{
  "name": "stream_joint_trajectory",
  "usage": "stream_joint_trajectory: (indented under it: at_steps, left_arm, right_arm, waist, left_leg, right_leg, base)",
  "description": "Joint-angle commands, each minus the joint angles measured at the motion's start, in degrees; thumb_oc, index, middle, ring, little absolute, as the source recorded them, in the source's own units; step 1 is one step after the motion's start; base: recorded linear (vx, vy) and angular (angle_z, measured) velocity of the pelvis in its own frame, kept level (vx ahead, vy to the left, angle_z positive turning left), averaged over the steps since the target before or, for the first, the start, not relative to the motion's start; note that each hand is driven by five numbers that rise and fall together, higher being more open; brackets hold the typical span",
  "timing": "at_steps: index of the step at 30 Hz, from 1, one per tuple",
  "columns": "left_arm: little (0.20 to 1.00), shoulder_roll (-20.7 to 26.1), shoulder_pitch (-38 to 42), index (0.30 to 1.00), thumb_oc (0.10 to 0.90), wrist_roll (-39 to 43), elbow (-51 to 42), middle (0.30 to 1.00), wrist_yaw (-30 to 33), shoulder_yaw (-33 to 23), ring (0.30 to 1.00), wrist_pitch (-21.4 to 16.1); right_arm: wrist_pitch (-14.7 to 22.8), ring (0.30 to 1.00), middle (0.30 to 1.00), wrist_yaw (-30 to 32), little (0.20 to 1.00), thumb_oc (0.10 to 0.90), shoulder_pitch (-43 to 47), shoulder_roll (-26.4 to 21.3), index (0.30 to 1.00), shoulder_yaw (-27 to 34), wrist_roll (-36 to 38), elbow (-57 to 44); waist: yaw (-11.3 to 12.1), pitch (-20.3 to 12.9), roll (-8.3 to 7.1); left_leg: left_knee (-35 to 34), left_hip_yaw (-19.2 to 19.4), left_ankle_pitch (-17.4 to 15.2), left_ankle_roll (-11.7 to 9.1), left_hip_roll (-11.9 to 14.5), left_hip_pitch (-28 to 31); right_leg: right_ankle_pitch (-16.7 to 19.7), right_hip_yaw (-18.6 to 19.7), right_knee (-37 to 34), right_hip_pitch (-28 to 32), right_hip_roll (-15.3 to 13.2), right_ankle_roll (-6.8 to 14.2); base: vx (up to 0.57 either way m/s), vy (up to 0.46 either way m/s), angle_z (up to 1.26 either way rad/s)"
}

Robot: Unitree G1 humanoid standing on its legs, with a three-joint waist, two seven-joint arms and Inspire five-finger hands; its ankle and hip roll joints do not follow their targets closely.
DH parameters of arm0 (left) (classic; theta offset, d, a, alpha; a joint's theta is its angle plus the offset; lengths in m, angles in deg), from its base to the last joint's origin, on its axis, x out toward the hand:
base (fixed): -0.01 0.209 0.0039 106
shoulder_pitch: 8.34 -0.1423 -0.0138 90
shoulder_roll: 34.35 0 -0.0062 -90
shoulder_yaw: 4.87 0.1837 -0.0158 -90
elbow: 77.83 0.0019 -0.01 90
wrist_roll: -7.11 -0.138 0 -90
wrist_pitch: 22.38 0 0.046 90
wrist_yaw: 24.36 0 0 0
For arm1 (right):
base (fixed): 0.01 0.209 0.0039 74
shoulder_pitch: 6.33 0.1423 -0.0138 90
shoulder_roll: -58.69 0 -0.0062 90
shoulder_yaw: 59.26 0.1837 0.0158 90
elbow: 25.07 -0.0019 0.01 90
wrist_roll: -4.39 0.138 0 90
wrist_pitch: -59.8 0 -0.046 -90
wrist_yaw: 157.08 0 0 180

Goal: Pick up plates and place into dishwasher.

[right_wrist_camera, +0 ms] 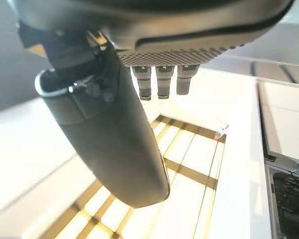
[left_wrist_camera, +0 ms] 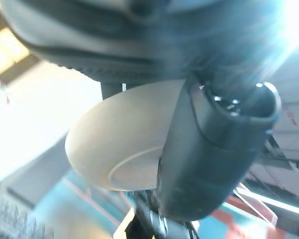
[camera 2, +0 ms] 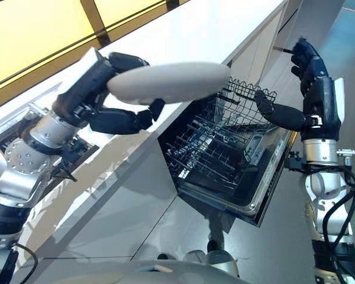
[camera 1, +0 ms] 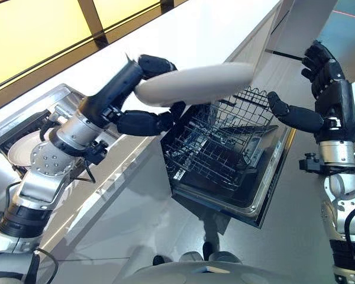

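Left hand (camera 1: 143, 94) at upper centre of the left eye view, clamped on a plate (camera 1: 195, 84): fingers curled over the top rim, thumb (camera 1: 143, 123) stretched underneath. Plate held edge-on and nearly level, pale and oval from this angle, reaching toward the upper right of the frame, over the counter (camera 1: 183, 35) edge and the near corner of the dishwasher rack (camera 1: 225, 142). Plate clear of the wires, touching neither rack nor counter. In the left wrist view, pale underside of the plate (left_wrist_camera: 119, 144) with its foot ring visible, the thumb (left_wrist_camera: 209, 154) pressed across it.

Rack of dark wire pulled out at frame centre, tines upright, sitting over the lowered dishwasher door (camera 1: 272, 189) that slopes toward lower right. No plate visible in the rack.

Right hand (camera 1: 322, 77) at the right edge of the frame, raised upright beside the rack, fingers straight and spread wide, holding nothing. Thumb (camera 1: 296, 115) jutting left toward the rack's far rim, close to the wires but apart. In the right wrist view, thumb (right_wrist_camera: 114, 139) and short fingertips (right_wrist_camera: 162, 82) extended against a bright background.

At the left edge, a sink (camera 1: 59, 97) set into the counter, with a second plate (camera 1: 23, 148) lying in it, partly hidden by the left arm.
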Motion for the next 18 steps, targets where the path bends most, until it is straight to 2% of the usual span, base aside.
stream_joint_trajectory:
  at_steps: [1,5,10,15,18]
  left_arm:
    - [0.200,0.81,10.84,0.300,0.100,8.35,0.27,0.300,-1.15,0.44,0.300,-0.41]
    - [0.200,0.78,12.61,0.300,0.100,8.22,1.09,0.300,-2.53,2.78,0.300,0.42]
    - [0.200,0.51,14.30,0.300,0.100,8.02,2.49,0.300,-3.58,4.93,0.300,-0.30]
    - [0.200,0.35,14.93,0.300,0.100,6.57,3.59,0.300,-3.13,5.65,0.300,-0.98]
    - [0.200,0.78,14.41,0.300,0.100,4.49,3.65,0.300,-1.83,4.95,0.300,-1.14]
  right_arm:
    - [4.74,0.900,0.900,-4.38,0.900,0.800,12.77,-5.51,0.900,-0.55,-0.55,-7.14]
    - [3.38,0.900,0.900,-9.49,0.900,0.800,16.83,-7.83,0.900,-4.62,0.41,-6.37]
    - [0.29,0.900,0.900,-15.83,0.900,0.800,20.26,-8.73,0.900,-8.76,6.12,-6.19]
    - [-1.63,0.900,0.900,-19.10,0.900,0.800,24.02,-8.75,0.900,-12.48,8.35,-5.54]
    - [-2.31,0.900,0.900,-18.97,0.900,0.800,25.15,-9.07,0.900,-13.38,7.96,-5.29]
  waist:
    - [2.34,-2.91,-0.66]
    - [3.08,-3.35,-1.01]
    - [4.22,-4.07,-1.50]
    - [4.87,-4.34,-2.23]
    - [5.22,-4.39,-2.60]
  left_leg:
    - [7.67,-1.20,-11.30,5.89,-6.76,-0.62]
    - [5.70,-2.71,-10.04,5.42,-6.60,-0.26]
    - [0.73,-4.84,-6.37,3.70,-5.63,-0.20]
    - [3.03,-4.76,-7.55,3.88,-5.92,-1.00]
    - [4.94,-4.45,-8.60,4.32,-6.17,-1.35]
  right_leg:
    - [-9.89,-0.81,10.46,-1.62,3.99,0.74]
    - [-9.48,-1.70,9.63,-1.19,4.24,0.58]
    - [-9.35,-4.02,8.11,-0.32,4.40,0.52]
    - [-9.51,-4.78,7.88,-0.29,4.09,0.07]
    - [-9.49,-4.55,7.87,-0.14,4.04,-0.20]
  base:
    - [-0.01,-0.041,0.02]
    - [0.00,-0.042,0.07]
    - [-0.01,-0.057,0.17]
    - [-0.02,-0.037,0.18]
    - [0.00,-0.009,0.01]
